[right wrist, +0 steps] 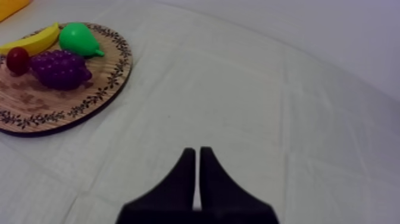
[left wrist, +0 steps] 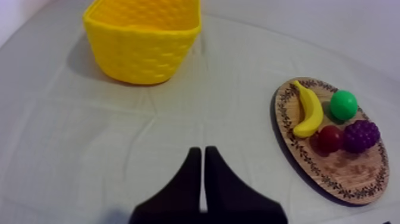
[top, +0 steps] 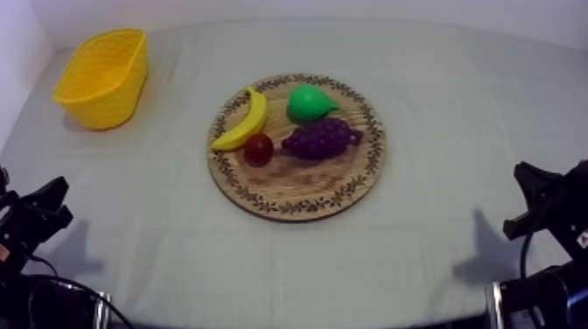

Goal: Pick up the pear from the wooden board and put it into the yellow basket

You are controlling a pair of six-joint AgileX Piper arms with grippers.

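A green pear [top: 310, 102] lies at the back of the round wooden board [top: 302, 197], beside a banana [top: 244, 122], a small red fruit [top: 258, 149] and a bunch of grapes [top: 322, 138]. The yellow basket [top: 104, 76] stands at the far left of the table. My left gripper [top: 42, 203] hovers at the left edge, and its fingers [left wrist: 203, 156] lie together as a narrow wedge over bare cloth. My right gripper [top: 534, 197] hovers at the right edge, its fingers [right wrist: 197, 155] also together, well away from the pear [right wrist: 78, 39].
Grey-white cloth spreads wide between the board and both grippers. The basket [left wrist: 143, 39] sits beyond the left gripper, with the board [left wrist: 351, 179] off to its side. A pale wall runs along the table's back and left.
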